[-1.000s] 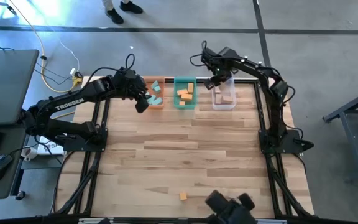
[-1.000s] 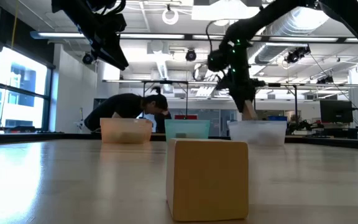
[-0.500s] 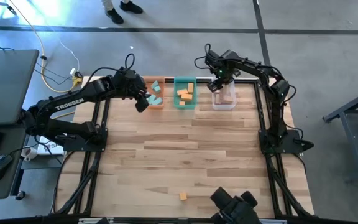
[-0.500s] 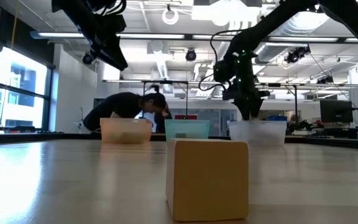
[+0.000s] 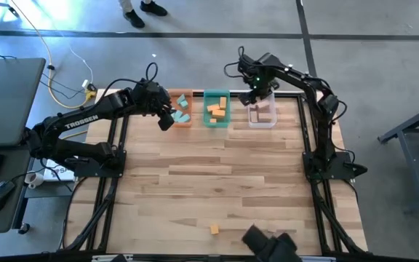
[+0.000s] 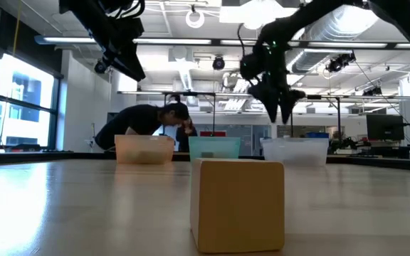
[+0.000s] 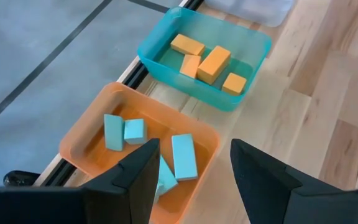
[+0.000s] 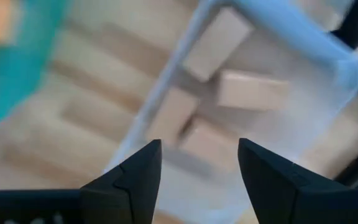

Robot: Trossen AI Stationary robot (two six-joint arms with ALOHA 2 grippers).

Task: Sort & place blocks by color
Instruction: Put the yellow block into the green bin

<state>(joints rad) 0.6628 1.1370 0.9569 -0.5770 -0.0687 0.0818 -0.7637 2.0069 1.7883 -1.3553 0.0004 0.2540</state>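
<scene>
Right tool (image 5: 254, 95) open and empty above clear tray (image 5: 262, 116); lift straight, then fetch last block (image 5: 214, 229). Left tool (image 5: 167, 116) open, empty, beside orange tray (image 5: 181, 121).

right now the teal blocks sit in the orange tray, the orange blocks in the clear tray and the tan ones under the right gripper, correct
Not quite. The orange blocks lie in the teal tray, not the clear one, as the left wrist view shows. The teal blocks do sit in the orange tray, and the tan blocks lie under the right gripper.
</scene>
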